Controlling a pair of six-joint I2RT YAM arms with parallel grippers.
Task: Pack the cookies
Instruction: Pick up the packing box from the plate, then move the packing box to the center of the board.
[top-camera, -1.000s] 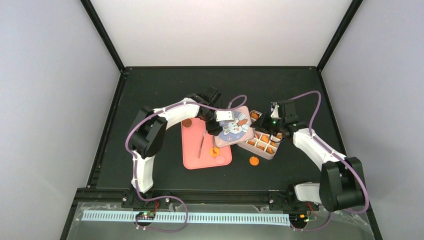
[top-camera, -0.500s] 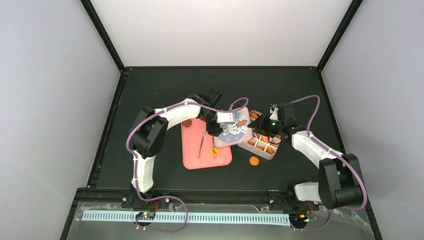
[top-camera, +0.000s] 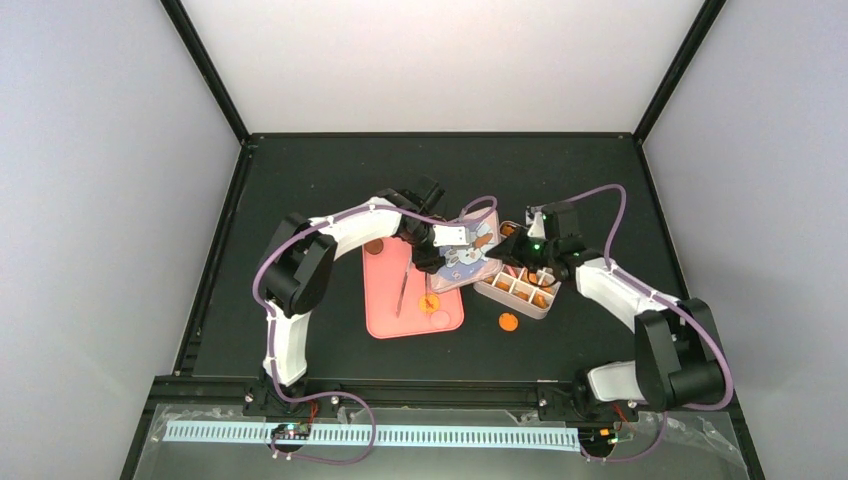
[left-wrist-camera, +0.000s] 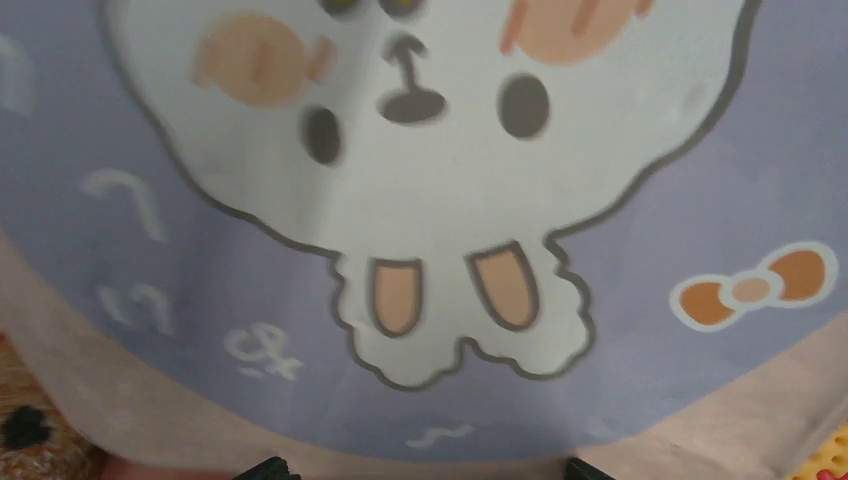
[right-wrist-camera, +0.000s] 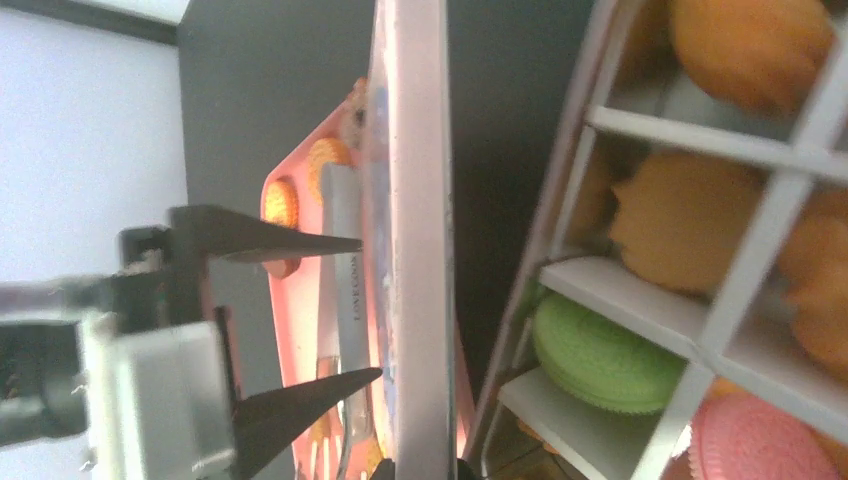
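Observation:
The cookies sit in a white divided box (top-camera: 517, 287); the right wrist view shows orange ones (right-wrist-camera: 690, 215), a green one (right-wrist-camera: 600, 350) and a pink one (right-wrist-camera: 760, 440) in its cells. More cookies lie on the pink tray (top-camera: 385, 310), and one orange cookie (top-camera: 508, 321) lies on the table. A pink lid (top-camera: 467, 255) with a bunny picture stands tilted between tray and box. My right gripper (right-wrist-camera: 428, 468) is shut on the lid's edge (right-wrist-camera: 415, 200). My left gripper (left-wrist-camera: 425, 470) is open, its fingertips (right-wrist-camera: 345, 243) against the lid's picture side.
Metal tongs (top-camera: 403, 288) lie lengthwise on the pink tray beside an orange cookie (top-camera: 430, 303). Another cookie (top-camera: 373, 245) sits at the tray's far end. Black frame rails (top-camera: 215, 260) border the dark table on the left and right.
My right gripper has moved left to the lid and closed on its edge. The lid now stands more upright. The left arm has hardly moved.

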